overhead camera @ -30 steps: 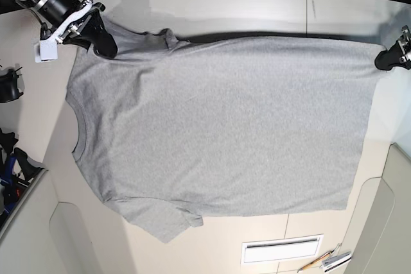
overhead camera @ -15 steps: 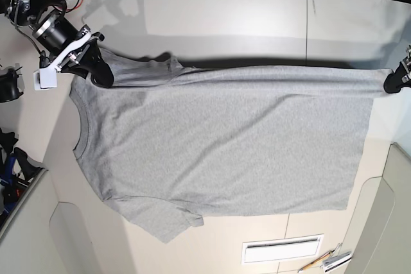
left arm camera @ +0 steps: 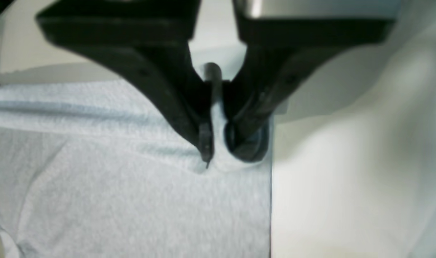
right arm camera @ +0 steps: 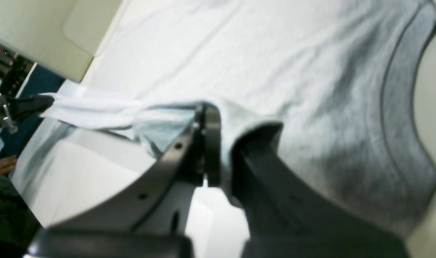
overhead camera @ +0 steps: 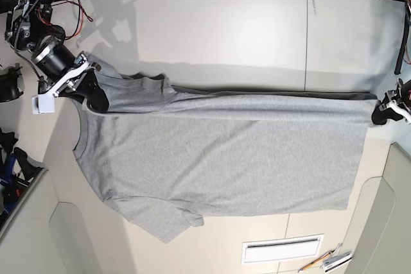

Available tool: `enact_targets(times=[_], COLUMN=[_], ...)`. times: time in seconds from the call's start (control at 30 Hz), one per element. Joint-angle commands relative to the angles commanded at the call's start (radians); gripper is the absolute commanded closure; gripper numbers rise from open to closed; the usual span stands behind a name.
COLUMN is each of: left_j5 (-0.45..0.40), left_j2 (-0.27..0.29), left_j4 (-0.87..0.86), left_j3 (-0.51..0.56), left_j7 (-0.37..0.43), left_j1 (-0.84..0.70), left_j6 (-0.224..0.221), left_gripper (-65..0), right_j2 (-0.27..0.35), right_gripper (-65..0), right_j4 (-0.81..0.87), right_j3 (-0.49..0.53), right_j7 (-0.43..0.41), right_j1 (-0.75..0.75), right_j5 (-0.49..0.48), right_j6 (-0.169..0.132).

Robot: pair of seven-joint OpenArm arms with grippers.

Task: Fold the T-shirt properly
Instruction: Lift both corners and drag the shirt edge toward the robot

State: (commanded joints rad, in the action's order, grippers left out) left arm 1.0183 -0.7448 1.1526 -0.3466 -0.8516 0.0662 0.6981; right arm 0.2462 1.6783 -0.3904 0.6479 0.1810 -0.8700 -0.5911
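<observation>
In the left wrist view, the left claw point(left arm camera: 218, 150) is clamped tight on the hem corner of the T-shirt point(left arm camera: 132, 200). In the right wrist view, the right claw point(right arm camera: 221, 157) is pinched closed on the shoulder edge beside the collar point(right arm camera: 397, 107). In the base view, the T-shirt lies spread on the surface point(overhead camera: 225, 24) with its far edge lifted between both claws, so I judge the 1st lengthwise fold only begun, with every later fold left.

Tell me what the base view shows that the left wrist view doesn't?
Only the base view shows the whole T-shirt spread on the table, its neck, both sleeves, and the right gripper clamping a shoulder. Only the left wrist view shows up close the left gripper with cloth bunched between its black fingers. Both show that gripper pinching the shirt's hem corner.
</observation>
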Motion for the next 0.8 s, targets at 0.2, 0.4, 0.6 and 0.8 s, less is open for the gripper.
enact_targets(times=[0.2, 0.4, 0.6, 0.8], left_j5=[-0.120, -0.229, -0.305, -0.333], left_j2=[0.025, 0.064, 0.067, 0.088], left_j4=[-0.004, -0.007, -0.007, -0.007], left_j3=[0.008, 0.008, 0.008, 0.008], left_j7=[0.096, 0.185, 0.267, 0.315], left_j1=[0.014, 0.016, 0.017, 0.024], left_j6=[0.000, 0.000, 0.000, 0.000], left_gripper=[0.0, 0.0, 0.0, 0.0], right_j2=[0.000, 0.000, 0.000, 0.000], right_gripper=[0.0, 0.0, 0.0, 0.0], right_j4=[-0.027, -0.171, -0.328, -0.372], right_j3=[0.017, 0.031, 0.031, 0.032], right_j7=[-0.013, -0.019, -0.020, -0.047], right_j1=[-0.053, -0.166, -0.276, -0.327], right_j5=[0.040, 0.044, 0.043, 0.066], right_j6=[0.000, 0.000, 0.000, 0.000])
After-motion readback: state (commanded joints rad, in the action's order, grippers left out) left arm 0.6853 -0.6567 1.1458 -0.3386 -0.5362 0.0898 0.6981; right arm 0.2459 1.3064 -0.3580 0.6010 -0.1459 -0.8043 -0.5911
